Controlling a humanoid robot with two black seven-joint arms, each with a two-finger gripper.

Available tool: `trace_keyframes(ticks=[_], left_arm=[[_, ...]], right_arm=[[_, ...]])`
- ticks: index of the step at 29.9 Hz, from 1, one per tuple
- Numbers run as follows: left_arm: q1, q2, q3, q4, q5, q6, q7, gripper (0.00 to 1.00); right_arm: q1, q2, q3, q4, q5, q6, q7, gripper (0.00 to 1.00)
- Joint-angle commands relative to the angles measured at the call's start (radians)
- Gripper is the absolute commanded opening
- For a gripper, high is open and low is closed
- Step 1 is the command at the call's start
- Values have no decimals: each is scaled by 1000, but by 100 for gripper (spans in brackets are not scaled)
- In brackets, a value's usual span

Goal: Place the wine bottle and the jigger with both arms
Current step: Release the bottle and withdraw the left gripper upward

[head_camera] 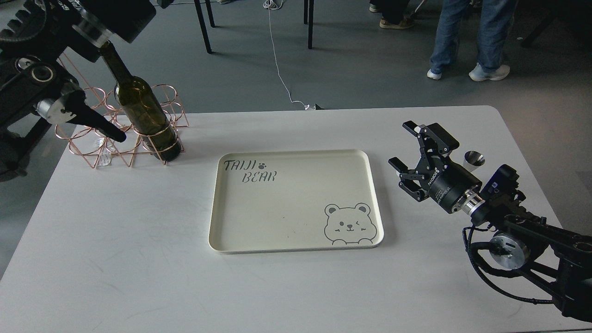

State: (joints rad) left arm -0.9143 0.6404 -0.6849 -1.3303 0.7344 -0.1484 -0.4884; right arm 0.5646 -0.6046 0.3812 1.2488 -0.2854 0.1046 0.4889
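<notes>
The dark olive-green wine bottle [143, 111] stands leaning in a copper wire rack [92, 138] at the table's far left. Its mouth is hidden behind my left arm. Only the left gripper's black body [121, 14] shows at the top edge, just above the bottle neck; its fingers are cut off by the frame. My right gripper [407, 155] is open and empty above the table, right of the tray. The small steel jigger [473, 160] stands on the table just behind and right of it, apart from the fingers.
A cream tray [296, 155] printed with a bear lies in the table's middle. A lower link of my left arm [88, 118] crosses in front of the rack. A person's legs [467, 41] and chair legs stand on the floor beyond the table.
</notes>
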Motion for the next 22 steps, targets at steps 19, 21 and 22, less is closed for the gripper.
trace_keyframes(ticks=[19,21,22], left_arm=[[680,-347,-312,53,-43,-6,96,98],[683,-347,-314,53,-43,-7,97,98],[683,-347,-314,53,-43,-7,97,98]], right_arm=[[-15,39,8,-75,157,20,0,99],[-15,40,22,-69,155,20,0,99],[-14,40,27,-68,155,20,0,99]])
